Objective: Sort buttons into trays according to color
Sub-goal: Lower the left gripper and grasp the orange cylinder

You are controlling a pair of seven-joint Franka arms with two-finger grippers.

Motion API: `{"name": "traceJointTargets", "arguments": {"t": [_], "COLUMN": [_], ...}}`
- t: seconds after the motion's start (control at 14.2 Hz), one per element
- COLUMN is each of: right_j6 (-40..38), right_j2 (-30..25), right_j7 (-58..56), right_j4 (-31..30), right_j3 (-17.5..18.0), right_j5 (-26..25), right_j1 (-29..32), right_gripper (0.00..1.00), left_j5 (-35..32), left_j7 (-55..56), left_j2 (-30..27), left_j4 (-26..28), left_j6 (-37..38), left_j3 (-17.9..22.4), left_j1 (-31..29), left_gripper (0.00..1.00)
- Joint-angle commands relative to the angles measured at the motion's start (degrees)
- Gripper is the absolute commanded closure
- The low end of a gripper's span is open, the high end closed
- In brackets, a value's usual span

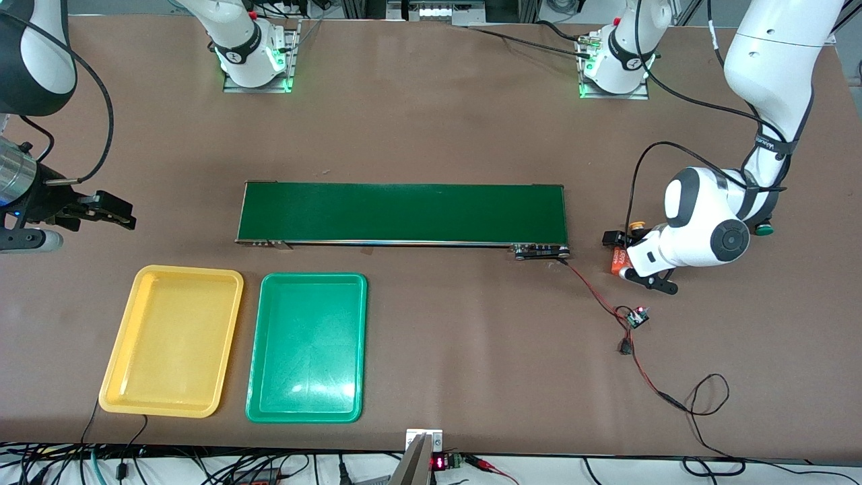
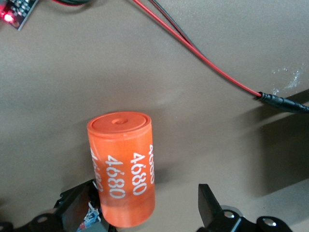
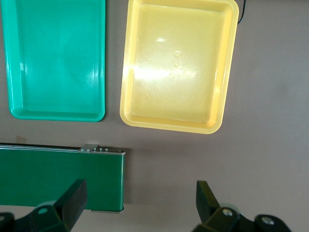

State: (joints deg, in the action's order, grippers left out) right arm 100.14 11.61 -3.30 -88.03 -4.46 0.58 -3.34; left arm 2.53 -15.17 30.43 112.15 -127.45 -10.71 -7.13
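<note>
The yellow tray [image 1: 172, 340] and the green tray [image 1: 308, 348] lie side by side, nearer the front camera than the conveyor belt, and both hold nothing. They show again in the right wrist view as the yellow tray [image 3: 178, 67] and the green tray [image 3: 55, 60]. My left gripper [image 1: 634, 263] hangs low at the left arm's end of the belt, open, with an orange cylinder marked 4680 [image 2: 123, 169] on its side between its fingers [image 2: 208, 209]. A yellow button cap [image 1: 636, 225] and a green button cap [image 1: 763, 230] peek out beside that arm. My right gripper [image 3: 140, 203] is open over the belt's other end.
The long dark green conveyor belt [image 1: 402, 212] crosses the middle of the table. Red and black wires [image 1: 592, 289] run from its end to a small circuit board [image 1: 636, 316] with a lit red light. More cables trail toward the table's front edge.
</note>
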Motion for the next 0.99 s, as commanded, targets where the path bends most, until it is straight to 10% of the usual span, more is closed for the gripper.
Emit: {"name": "traceJointTargets", "arguments": {"t": [0.0, 0.42, 0.92], "right_j6": [-0.30, -0.47, -0.47], "right_j2": [0.08, 0.08, 0.08], "right_j7": [-0.13, -0.13, -0.13], "right_j4": [0.22, 0.22, 0.22], "right_j3": [0.16, 0.16, 0.16], "right_j5": [0.91, 0.91, 0.91], "right_j1": [0.18, 0.27, 0.27], "right_gripper": [0.00, 0.00, 0.00], "left_j5": [-0.69, -0.69, -0.60], "left_j7": [-1.44, -5.63, -6.71], "left_j2": [-0.37, 0.07, 0.86], "left_j4": [1.06, 1.06, 1.49], "left_j6": [-1.31, -5.16, -5.97], "left_j3": [-0.63, -0.63, -0.63], "left_j1": [-0.78, -0.78, -1.13], "left_gripper": [0.00, 0.32, 0.29]}}
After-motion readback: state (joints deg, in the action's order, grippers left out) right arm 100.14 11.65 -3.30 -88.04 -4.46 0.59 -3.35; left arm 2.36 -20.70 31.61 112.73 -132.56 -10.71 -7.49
